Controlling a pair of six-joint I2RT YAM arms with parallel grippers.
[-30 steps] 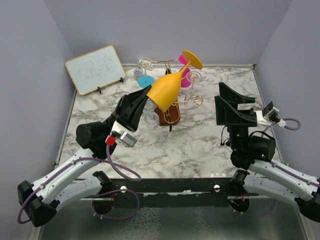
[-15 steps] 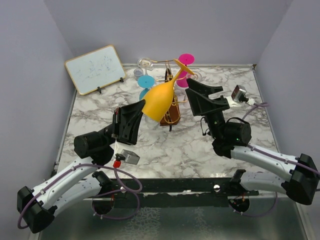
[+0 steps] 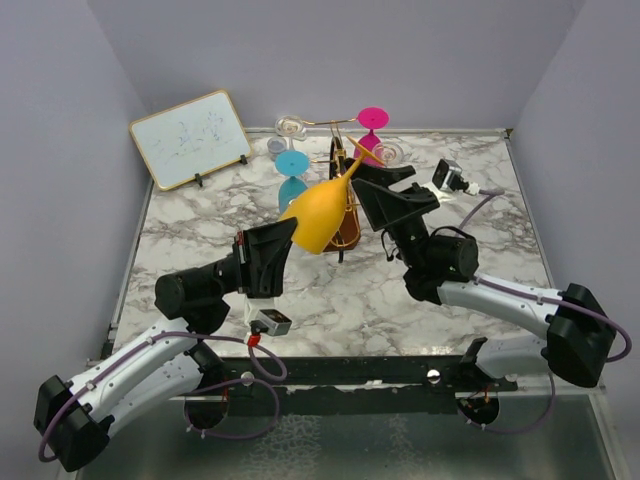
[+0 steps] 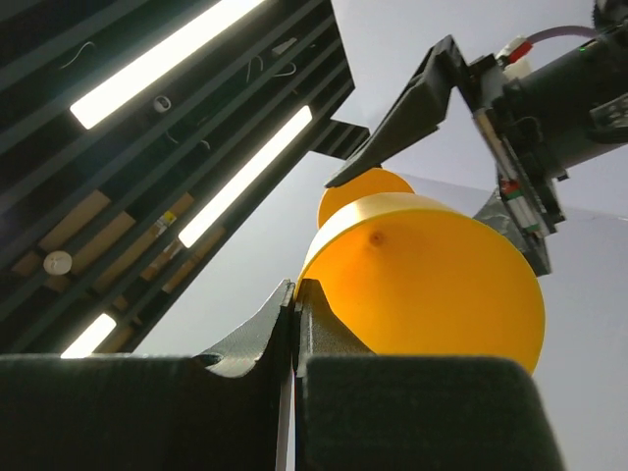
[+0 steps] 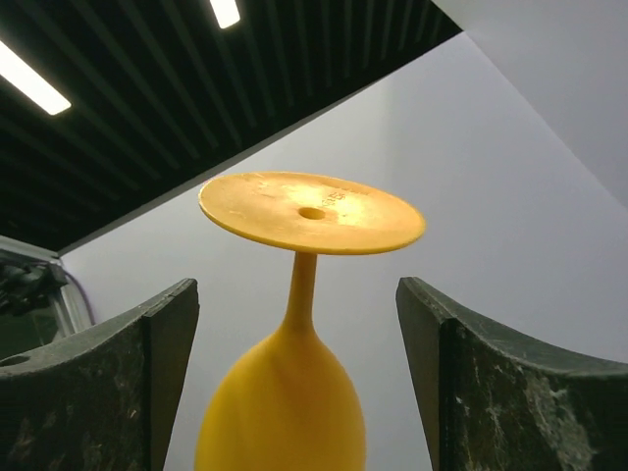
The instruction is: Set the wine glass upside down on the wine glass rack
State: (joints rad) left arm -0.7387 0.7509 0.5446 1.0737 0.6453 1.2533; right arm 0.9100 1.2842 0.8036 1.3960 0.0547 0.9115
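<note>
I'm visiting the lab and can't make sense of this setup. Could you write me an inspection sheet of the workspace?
Surface: grey-veined marble table.
Job's things: yellow wine glass tilted in the air, foot up; gold wine glass rack just behind it.
Clutter: whiteboard back left; blue glass, pink glass and clear glasses at the rack.
Grippers: left gripper shut on the bowl's rim; right gripper open, fingers either side of the stem, not touching.
Cables: purple cables loop along both arms.
Surroundings: plain lilac walls.
</note>
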